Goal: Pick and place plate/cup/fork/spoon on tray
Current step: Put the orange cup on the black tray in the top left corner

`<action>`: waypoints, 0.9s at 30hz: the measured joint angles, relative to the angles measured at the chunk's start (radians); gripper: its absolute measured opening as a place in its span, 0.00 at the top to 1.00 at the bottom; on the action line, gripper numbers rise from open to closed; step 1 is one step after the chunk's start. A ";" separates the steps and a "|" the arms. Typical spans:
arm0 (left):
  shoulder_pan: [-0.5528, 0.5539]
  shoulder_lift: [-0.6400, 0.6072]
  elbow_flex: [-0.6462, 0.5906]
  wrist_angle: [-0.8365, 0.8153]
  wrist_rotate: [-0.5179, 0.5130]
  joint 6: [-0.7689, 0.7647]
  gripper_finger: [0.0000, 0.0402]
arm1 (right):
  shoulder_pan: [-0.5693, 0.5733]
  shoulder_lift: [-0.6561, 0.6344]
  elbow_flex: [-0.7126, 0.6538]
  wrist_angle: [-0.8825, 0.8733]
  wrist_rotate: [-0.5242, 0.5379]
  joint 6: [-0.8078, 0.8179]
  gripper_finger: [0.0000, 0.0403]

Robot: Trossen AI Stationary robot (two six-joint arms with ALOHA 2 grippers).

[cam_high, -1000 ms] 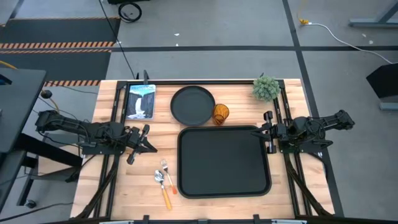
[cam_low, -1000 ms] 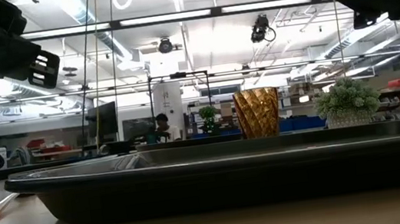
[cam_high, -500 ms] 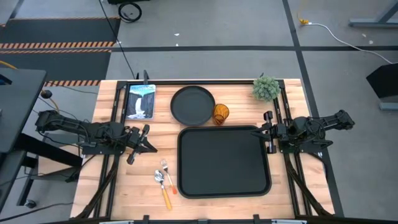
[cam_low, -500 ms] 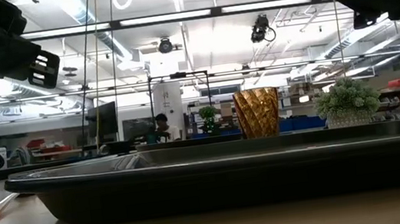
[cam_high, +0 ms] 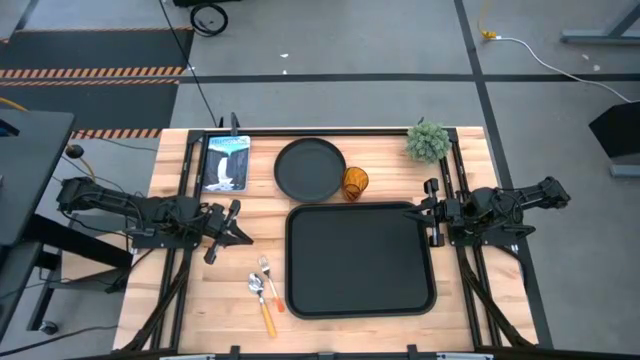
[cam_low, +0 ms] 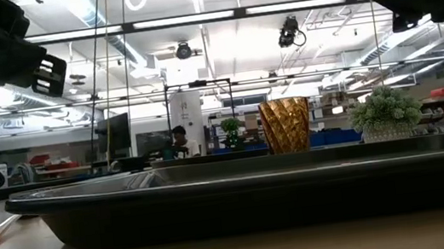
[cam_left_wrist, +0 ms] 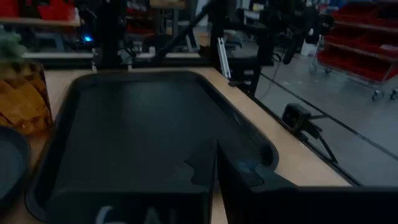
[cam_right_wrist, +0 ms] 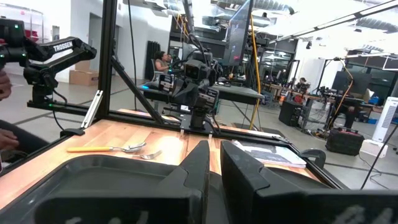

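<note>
Left gripper (cam_high: 228, 222) hovers beside the tray's (cam_high: 360, 300) left edge; we see its fingers pressed nearly together. Right gripper (cam_high: 427, 212) sits at the tray's right rim, fingers likewise nearly closed. We locate the plate (cam_high: 310, 168) and cup (cam_high: 355, 183) just behind the tray, and the fork (cam_high: 268, 278) and spoon (cam_high: 260, 298) side by side at its left.

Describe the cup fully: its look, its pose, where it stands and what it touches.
The cup is a small translucent amber-orange tumbler with a faceted, glass-like wall, clear in the low view. It stands upright and looks empty, on the wooden table, just off the far edge of the tray and close beside the plate, on the side toward the right arm. Whether it touches the plate cannot be told. No gripper is near it.
</note>
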 joint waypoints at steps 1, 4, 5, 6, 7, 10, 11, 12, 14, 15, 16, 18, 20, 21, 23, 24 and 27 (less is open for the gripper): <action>0.000 0.000 0.000 0.017 -0.016 -0.016 0.94 | 0.000 0.000 0.000 0.000 0.000 0.000 0.89; 0.000 0.000 0.000 0.108 -0.088 -0.024 0.94 | 0.000 0.000 0.000 0.000 0.000 0.000 0.89; 0.000 0.000 0.000 0.136 -0.106 -0.025 0.94 | 0.000 0.000 0.000 0.000 0.000 0.000 0.89; 0.000 0.000 0.000 0.165 -0.117 -0.029 0.94 | 0.000 0.000 0.000 0.000 0.000 0.000 0.89; 0.000 0.000 0.000 0.192 -0.119 -0.036 0.94 | 0.000 0.000 0.000 0.000 0.000 0.000 0.89; 0.000 0.000 0.001 0.251 -0.112 -0.045 0.94 | 0.000 0.000 0.000 0.000 0.000 0.000 0.89; 0.000 0.000 0.001 0.257 -0.105 -0.046 0.94 | 0.000 0.000 0.000 0.000 0.000 0.000 0.89; 0.000 0.000 0.001 0.262 -0.105 -0.051 0.94 | 0.000 0.000 0.000 0.000 0.000 0.000 0.89; 0.000 0.000 0.001 0.283 -0.116 -0.103 0.94 | 0.000 0.000 0.000 0.000 0.000 0.000 0.89; 0.000 0.000 0.001 0.284 -0.127 -0.127 0.94 | 0.000 0.000 0.000 0.000 0.000 0.000 0.89; 0.000 0.000 0.001 0.285 -0.141 -0.147 0.94 | 0.000 0.000 0.000 0.000 0.000 0.000 0.89; 0.000 0.003 0.001 0.284 -0.166 -0.186 0.94 | 0.000 0.000 0.000 0.000 0.000 0.000 0.89; 0.000 0.028 0.001 0.308 -0.199 -0.235 0.94 | 0.000 0.000 0.000 0.000 0.000 0.000 0.89; -0.001 0.045 0.001 0.325 -0.215 -0.256 0.94 | 0.000 0.000 0.000 0.002 0.000 0.000 0.89; -0.002 0.093 0.001 0.379 -0.234 -0.289 0.94 | 0.000 0.000 0.000 0.002 0.000 0.000 0.89; -0.001 0.122 0.001 0.413 -0.239 -0.304 0.94 | 0.000 0.000 0.000 0.003 0.000 0.000 0.89; -0.002 0.220 0.001 0.517 -0.246 -0.300 0.94 | 0.000 0.000 0.000 0.006 0.000 0.000 0.89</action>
